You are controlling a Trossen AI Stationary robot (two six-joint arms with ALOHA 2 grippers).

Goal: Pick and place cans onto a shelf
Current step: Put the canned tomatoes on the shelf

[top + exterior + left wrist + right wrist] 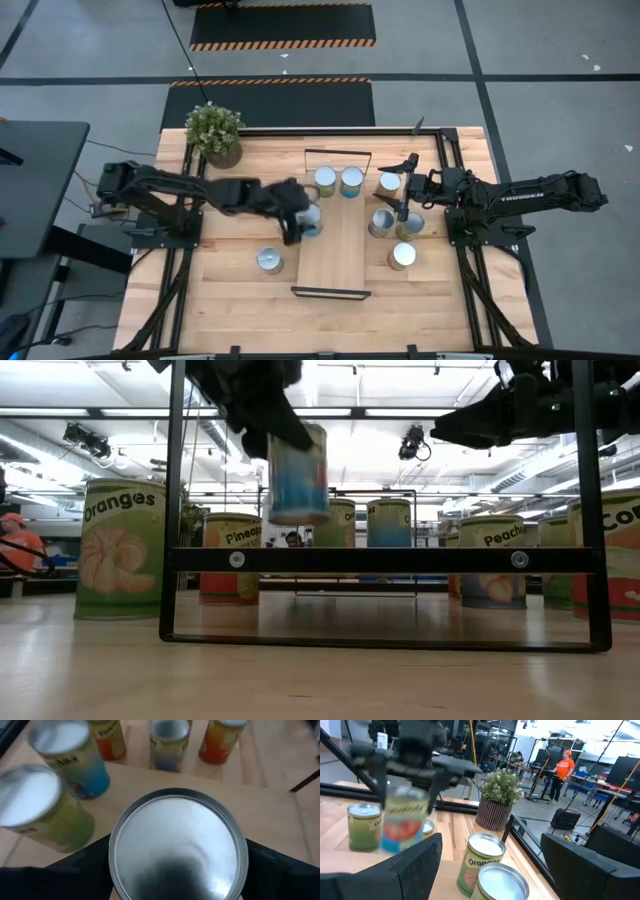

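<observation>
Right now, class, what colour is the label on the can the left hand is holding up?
Mostly blue with white, on the lifted can; the low view shows it best.

I see the shelf (335, 240) — a long light-wood board with black wire rails at both short ends — carrying two cans (338, 181) side by side at its far end. One blue-labelled can (298, 475) hangs upright above its left edge. Another stands left of the board; four stand right.
</observation>
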